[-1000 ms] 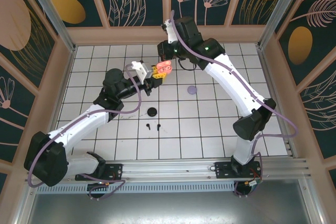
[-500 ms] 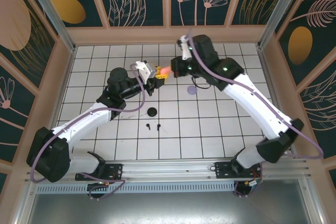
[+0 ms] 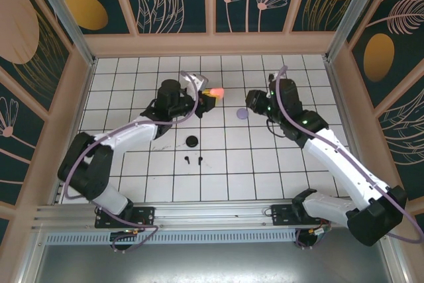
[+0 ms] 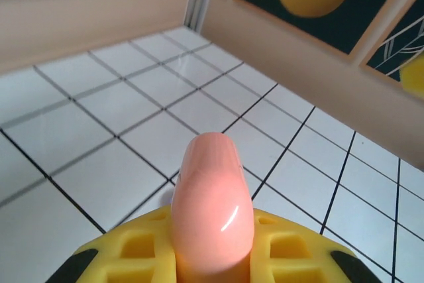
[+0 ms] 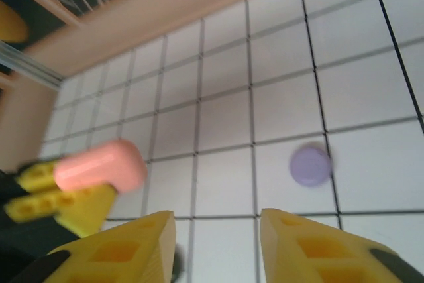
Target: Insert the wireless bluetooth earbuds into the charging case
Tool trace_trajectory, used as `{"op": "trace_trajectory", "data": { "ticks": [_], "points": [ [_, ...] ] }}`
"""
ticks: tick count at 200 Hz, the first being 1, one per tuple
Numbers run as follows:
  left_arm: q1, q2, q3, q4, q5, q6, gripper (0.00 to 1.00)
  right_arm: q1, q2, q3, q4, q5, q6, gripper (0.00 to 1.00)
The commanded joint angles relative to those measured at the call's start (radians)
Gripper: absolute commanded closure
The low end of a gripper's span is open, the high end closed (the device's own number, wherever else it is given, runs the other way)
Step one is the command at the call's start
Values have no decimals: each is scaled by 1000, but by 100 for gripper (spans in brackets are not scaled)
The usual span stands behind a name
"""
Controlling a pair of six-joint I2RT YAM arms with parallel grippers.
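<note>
A coral-pink charging case (image 3: 215, 92) is held above the tiles by my left gripper (image 3: 206, 99), which is shut on it. In the left wrist view the pink case (image 4: 212, 197) stands smooth and rounded between the yellow fingers (image 4: 126, 256) of the left gripper (image 4: 212, 260). My right gripper (image 3: 254, 102) hangs to its right, apart from it. The right gripper (image 5: 215, 230) is open with nothing between its fingers, and past it lie the pink case (image 5: 99, 166) and a lavender case (image 5: 310, 166). Two black earbuds (image 3: 187, 160) lie loose on the tiles.
A round black case (image 3: 192, 141) sits just above the black earbuds. The lavender case (image 3: 243, 114) lies between the two grippers. Wooden walls (image 3: 212, 44) ring the white tiled floor, with open tiles at the front right.
My right gripper has let go at the pink case, opened and drawn back to the right. My left gripper has carried the pink case slightly right and turned.
</note>
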Motion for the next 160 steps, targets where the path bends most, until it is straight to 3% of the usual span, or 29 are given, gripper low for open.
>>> {"op": "trace_trajectory", "data": {
  "ticks": [1,61,160],
  "points": [
    [4,85,70,-79,1,-174,100,-3,-41,-65,80,43,49,54],
    [3,289,155,-112,6,-405,95,-2,-59,-118,89,55,30,47],
    [-28,516,325,-212,-15,-507,80,-3,-61,-133,108,33,-5,46]
  ]
}}
